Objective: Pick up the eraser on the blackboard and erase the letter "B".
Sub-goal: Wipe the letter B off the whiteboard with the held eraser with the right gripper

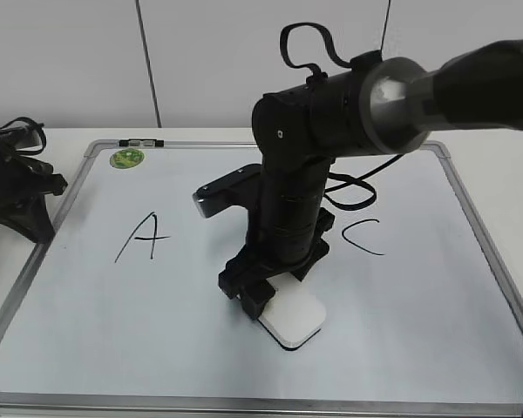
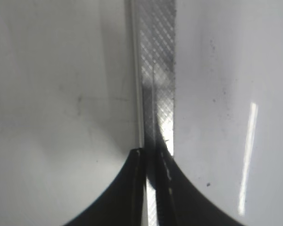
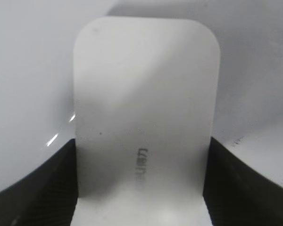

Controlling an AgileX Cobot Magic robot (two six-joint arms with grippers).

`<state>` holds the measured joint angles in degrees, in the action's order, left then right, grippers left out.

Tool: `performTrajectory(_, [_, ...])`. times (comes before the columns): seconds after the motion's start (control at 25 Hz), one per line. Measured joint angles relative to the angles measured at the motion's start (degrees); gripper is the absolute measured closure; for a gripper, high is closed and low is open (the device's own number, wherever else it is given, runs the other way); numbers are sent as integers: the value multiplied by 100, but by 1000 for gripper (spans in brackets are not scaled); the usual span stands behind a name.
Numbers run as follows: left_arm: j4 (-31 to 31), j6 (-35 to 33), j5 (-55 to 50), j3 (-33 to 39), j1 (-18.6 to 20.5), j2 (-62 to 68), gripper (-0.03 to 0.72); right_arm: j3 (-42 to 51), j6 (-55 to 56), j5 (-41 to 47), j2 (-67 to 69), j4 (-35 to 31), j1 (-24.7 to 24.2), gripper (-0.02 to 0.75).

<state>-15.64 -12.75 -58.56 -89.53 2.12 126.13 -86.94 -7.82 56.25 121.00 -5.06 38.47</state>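
Observation:
The eraser [image 1: 298,320] is a flat white rounded block lying on the blackboard [image 1: 157,331], below the middle. My right gripper [image 1: 263,302] reaches down from the upper right and is shut on the eraser's far end. In the right wrist view the eraser [image 3: 144,94] fills the space between both jaws of the right gripper [image 3: 141,188], and grey lettering shows on its top. The letter "B" is not in view; the right arm covers the board between the black "A" [image 1: 144,236] and the black "C" [image 1: 363,235]. My left gripper [image 1: 22,196] is shut and empty at the board's left edge.
The board has a silver frame [image 2: 158,70] and a round green sticker [image 1: 126,158] at its top left corner. The left gripper [image 2: 151,188] hangs right over the frame strip. A white table lies around the board, and a pale wall stands behind it.

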Motion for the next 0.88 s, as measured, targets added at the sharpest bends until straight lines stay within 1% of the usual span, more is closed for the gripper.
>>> performTrajectory(0.16, [0, 0, 0, 0, 0, 0, 676, -30, -13, 0, 13, 18, 10, 186])
performTrajectory(0.4, [-8, 0, 2, 0, 0, 0, 676, -43, -26, 23, 13, 419, 12, 186])
performTrajectory(0.72, [-45, 0, 25, 0, 0, 0, 677, -62, -44, 58, 13, 506, -548, 186])
performTrajectory(0.88, [-56, 0, 25, 0, 0, 0, 677, -68, -90, -29, 13, 778, -788, 186])
